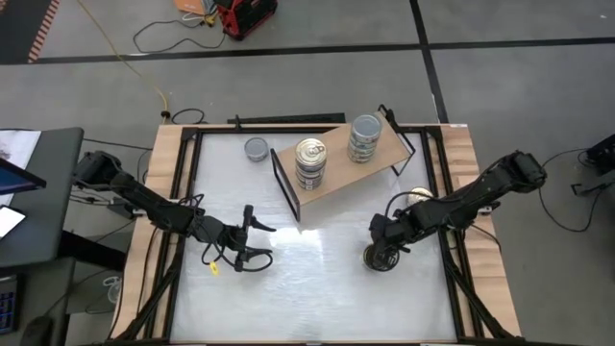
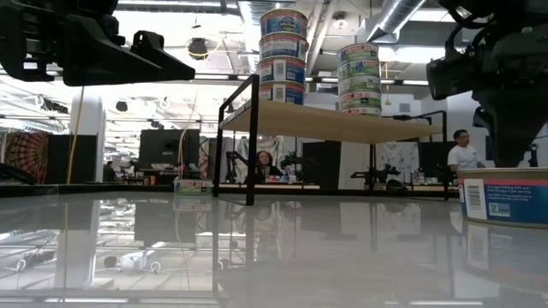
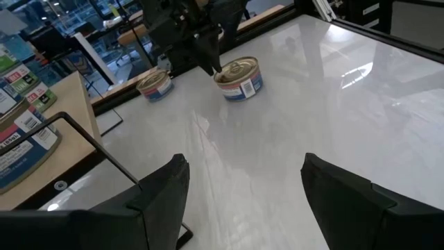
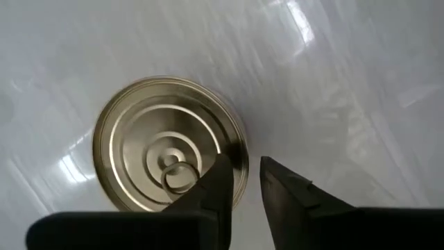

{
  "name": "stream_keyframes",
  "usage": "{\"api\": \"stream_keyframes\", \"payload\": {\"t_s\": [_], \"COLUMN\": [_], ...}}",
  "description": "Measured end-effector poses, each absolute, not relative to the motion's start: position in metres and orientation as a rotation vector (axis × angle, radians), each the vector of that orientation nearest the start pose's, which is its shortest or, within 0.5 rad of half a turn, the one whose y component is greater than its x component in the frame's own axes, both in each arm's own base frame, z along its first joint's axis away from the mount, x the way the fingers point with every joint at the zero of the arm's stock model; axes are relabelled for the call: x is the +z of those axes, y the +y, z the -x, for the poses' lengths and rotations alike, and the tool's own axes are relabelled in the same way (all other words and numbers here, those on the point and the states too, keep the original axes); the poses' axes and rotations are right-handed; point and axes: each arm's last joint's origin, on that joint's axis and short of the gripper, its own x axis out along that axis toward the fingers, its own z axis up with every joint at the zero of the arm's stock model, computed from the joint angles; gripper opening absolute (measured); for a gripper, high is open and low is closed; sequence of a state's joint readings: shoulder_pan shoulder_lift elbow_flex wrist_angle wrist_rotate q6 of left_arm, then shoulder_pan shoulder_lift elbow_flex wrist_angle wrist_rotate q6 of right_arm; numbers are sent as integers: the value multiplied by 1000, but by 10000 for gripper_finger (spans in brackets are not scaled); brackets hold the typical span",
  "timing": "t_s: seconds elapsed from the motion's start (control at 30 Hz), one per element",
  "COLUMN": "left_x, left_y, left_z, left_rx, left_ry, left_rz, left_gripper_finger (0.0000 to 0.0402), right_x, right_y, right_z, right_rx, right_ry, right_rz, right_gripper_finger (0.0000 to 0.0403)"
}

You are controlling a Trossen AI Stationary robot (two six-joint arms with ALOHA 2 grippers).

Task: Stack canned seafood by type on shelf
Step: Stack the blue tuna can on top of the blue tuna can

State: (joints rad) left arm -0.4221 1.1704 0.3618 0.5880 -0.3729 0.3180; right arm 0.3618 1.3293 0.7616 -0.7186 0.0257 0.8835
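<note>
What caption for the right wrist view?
Right hand over rim of round gold pull-tab metal tin on white tabletop.

Open left hand (image 3: 239, 191), two tins (image 3: 239, 76) beyond

White glossy table (image 1: 317, 279) with tan wood side strips, black frame rails. Shelf (image 1: 380, 154) light tan board, black metal frame. Stacked tins (image 2: 282, 56) on it: blue-and-white labels with red band, second stack (image 2: 360, 79) green-and-white labels. Lone tin (image 1: 256, 149) on table dull grey top. Tin (image 4: 170, 142) under right gripper (image 4: 244, 182) gold lid with concentric rings, blue-white label on side. Both arms and grippers dark black. Floor grey, black tape lines; yellow cable, red box at top.
</note>
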Motion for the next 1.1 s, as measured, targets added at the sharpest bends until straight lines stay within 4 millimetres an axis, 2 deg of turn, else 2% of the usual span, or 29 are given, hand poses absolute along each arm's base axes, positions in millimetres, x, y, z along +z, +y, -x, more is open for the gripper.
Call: {"api": "stream_keyframes", "payload": {"t_s": [0.1, 0.3, 0.47, 0.73, 0.9, 1.1], "left_x": [190, 190, 190, 190, 190, 190], "left_y": [-81, -81, -81, -81, -81, -81], "left_z": [-207, -207, -207, -207, -207, -207], "left_rx": [-81, -82, -81, -80, -81, -81], "left_ry": [195, 200, 199, 196, 196, 194], "left_rz": [-403, -403, -403, -400, -397, -398], "left_gripper_finger": [264, 264, 264, 264, 264, 264], "right_x": [184, 167, 166, 157, 161, 188], "right_y": [78, 77, 73, 55, 43, 37], "right_z": [-208, -207, -204, -194, -192, -187], "right_rx": [-292, -320, -363, -512, -569, -579], "right_ry": [1293, 1340, 1334, 1414, 1435, 1430], "right_rz": [-505, -535, -570, -612, -628, -609], "right_gripper_finger": [81, 41, 11, 17, 25, 47]}}
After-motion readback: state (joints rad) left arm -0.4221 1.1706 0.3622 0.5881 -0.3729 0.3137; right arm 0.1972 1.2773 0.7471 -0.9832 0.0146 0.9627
